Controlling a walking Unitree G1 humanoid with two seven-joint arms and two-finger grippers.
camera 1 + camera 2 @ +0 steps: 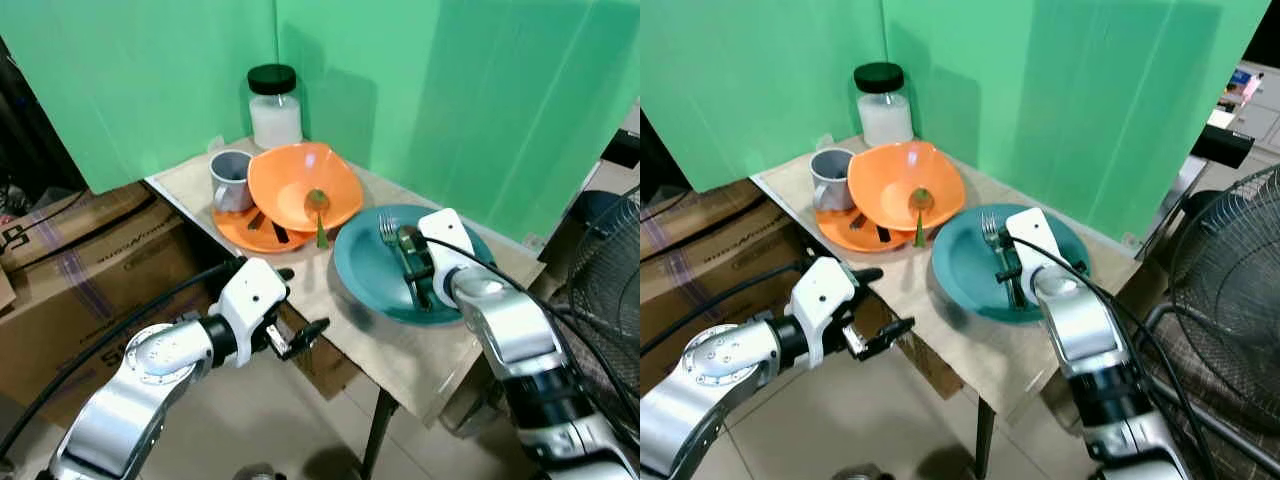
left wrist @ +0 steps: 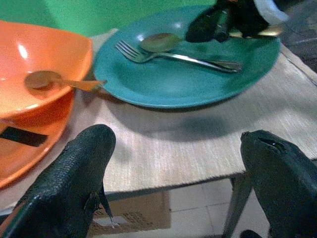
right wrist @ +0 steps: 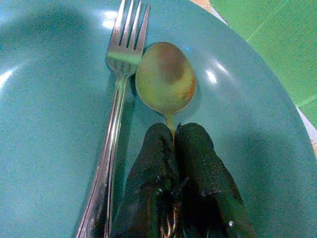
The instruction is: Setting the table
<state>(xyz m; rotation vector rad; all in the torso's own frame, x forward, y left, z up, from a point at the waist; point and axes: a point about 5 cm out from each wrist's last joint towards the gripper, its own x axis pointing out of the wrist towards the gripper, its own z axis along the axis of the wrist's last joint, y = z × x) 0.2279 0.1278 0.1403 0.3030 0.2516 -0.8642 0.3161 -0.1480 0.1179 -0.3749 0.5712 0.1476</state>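
A teal plate (image 1: 365, 270) lies on the beige mat at the table's right side, holding a silver fork (image 3: 119, 99) and a gold spoon (image 3: 166, 77) side by side. My right gripper (image 3: 173, 131) rests low over the plate, shut on the spoon's handle, with the bowl of the spoon just beyond its fingertips. An orange bowl (image 1: 290, 180) with a small green-handled spoon (image 1: 317, 205) in it tilts on an orange plate (image 1: 240, 232). My left gripper (image 1: 300, 303) is open with nothing between its fingers, in front of and above the table's near edge.
A grey mug (image 1: 231, 178) stands on the orange plate, and a black-lidded jar (image 1: 274, 105) behind it. Green screens back the table. Cardboard boxes (image 1: 80, 260) stand at the left and a wire fan (image 1: 610, 270) at the right. Tiled floor lies below.
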